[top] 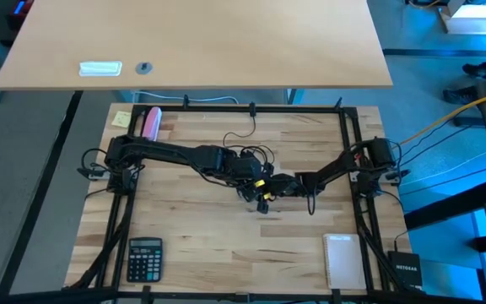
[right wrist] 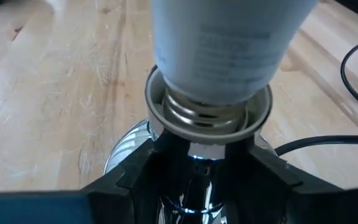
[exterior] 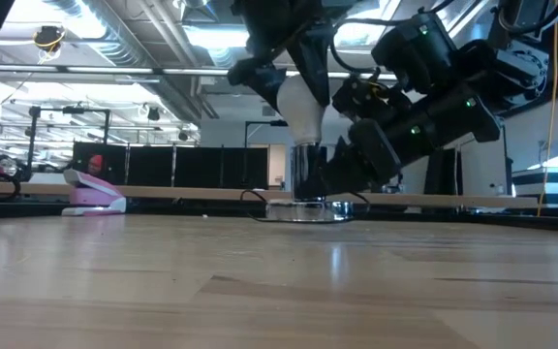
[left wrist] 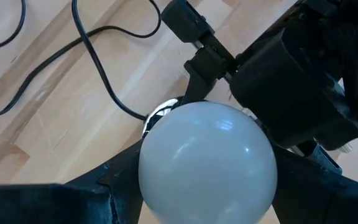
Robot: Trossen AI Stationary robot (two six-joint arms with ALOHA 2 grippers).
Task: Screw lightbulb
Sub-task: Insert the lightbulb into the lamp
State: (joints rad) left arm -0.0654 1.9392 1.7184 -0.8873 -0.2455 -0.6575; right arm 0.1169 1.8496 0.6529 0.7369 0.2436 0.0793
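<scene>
Gripping lightbulb [left wrist: 207, 160], left gripper [left wrist: 207, 205], right gripper [right wrist: 197, 180] clasping socket [right wrist: 185, 155]

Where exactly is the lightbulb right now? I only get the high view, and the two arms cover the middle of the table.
Observer: The left claw is shut on the lightbulb, one finger on each side of the white globe.
Operator: Is it in the socket yet?
Observer: Its metal threads sit partly inside the socket rim; several turns show above it in the right wrist view.
Operator: What's the right arm doing?
Observer: The right claw grips the socket's chrome neck just below that rim.
Operator: Is the bulb upright?
Observer: In the low view it stands roughly vertical over the socket's round base.
</scene>
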